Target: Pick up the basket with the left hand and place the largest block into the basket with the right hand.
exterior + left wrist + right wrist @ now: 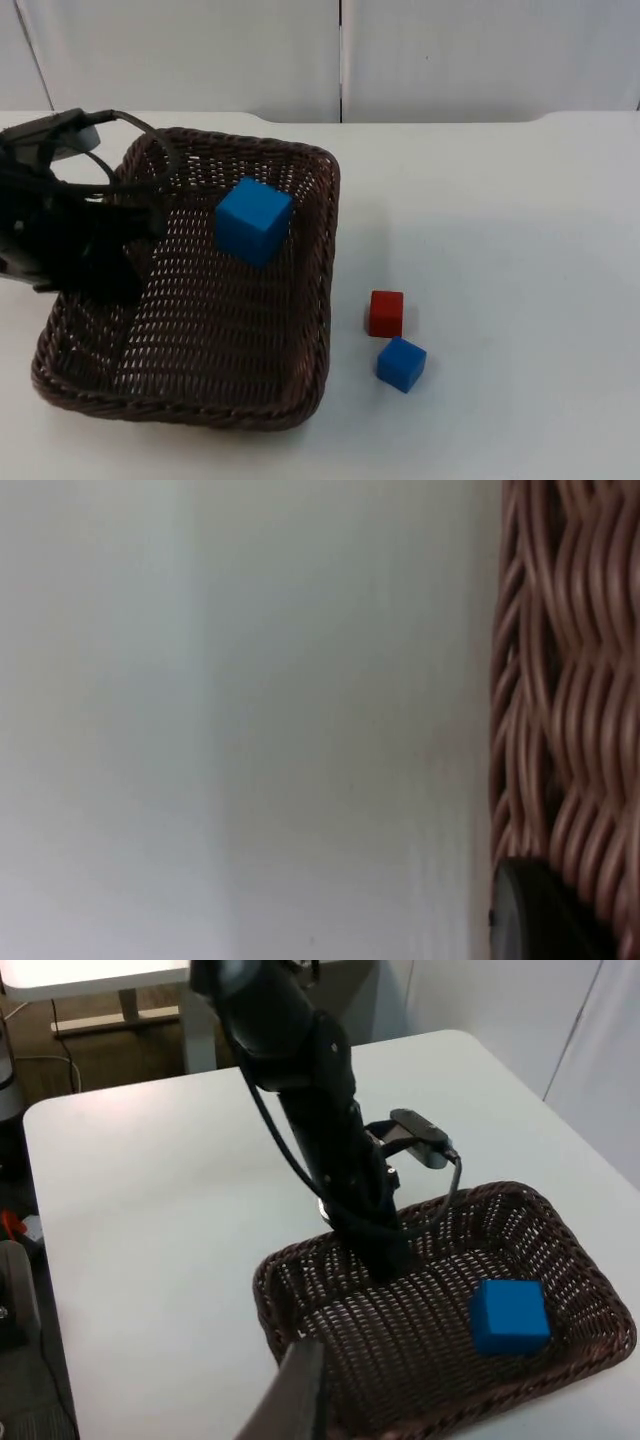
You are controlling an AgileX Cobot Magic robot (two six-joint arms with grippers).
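Wicker basket point(250, 390), light but stiff, is hanging from the left gripper point(120, 235), jaws clamping its rim, and carrying the large blue block point(253, 221).

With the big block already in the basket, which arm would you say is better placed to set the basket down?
Left. The left pincer is at the basket rim, with the large blue block inside; the right pincer waits well back from it.

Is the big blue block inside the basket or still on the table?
Inside. The big blue block lies on the woven floor of the basket, enclosed by its walls; the right wrist view shows the same.
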